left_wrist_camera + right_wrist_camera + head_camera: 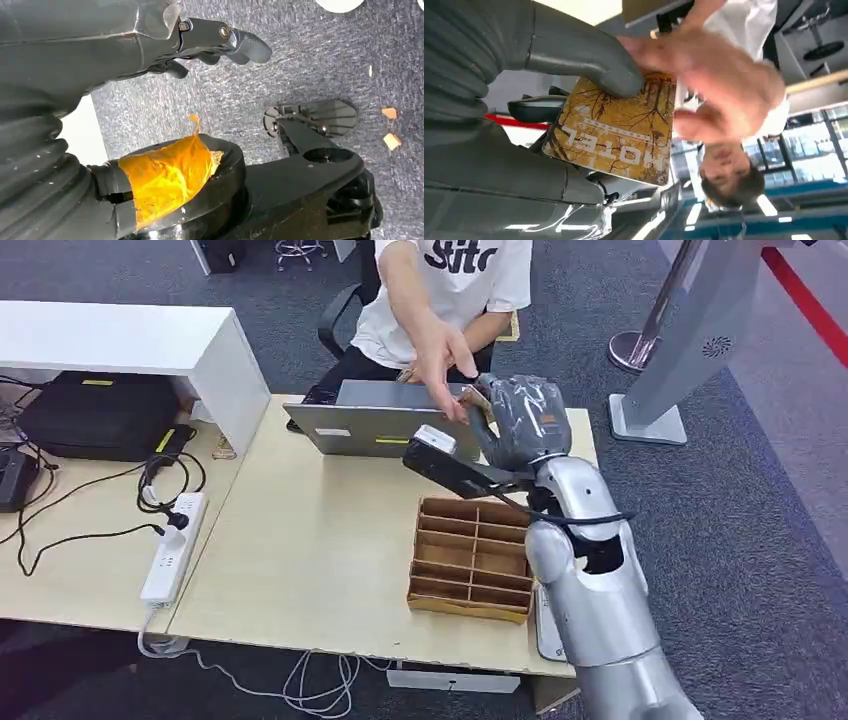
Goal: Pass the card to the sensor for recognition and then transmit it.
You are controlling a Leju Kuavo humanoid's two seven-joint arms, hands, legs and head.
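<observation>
Now you see your right hand (520,420) raised over the far edge of the table (300,550), at about 1 o'clock from the cardboard divider tray (470,558) in the head view. It holds the card (616,130), a yellow-brown one printed with bare trees and the word HOTEL. In the right wrist view the thick grey thumb (589,62) presses on the printed face of the card close to one edge, and the darker fingers lie behind the card, so the card is pinched between them. Most of the card stands free beyond the thumb.

A person in a white shirt (450,280) sits at 12 o'clock from the table, behind the laptop (380,420). The person's hand (719,82) reaches to the card and its fingers touch the edge far from your palm, just beside your thumb. You cannot tell whether this hand already grips the card or only touches it.

Your left hand (215,42) hangs down over the grey carpet (310,60). Its fingers are a little curled and apart, and nothing is in them.

At about 9 o'clock from the tray a white power strip (172,548) lies on the table with black cables beside it.
</observation>
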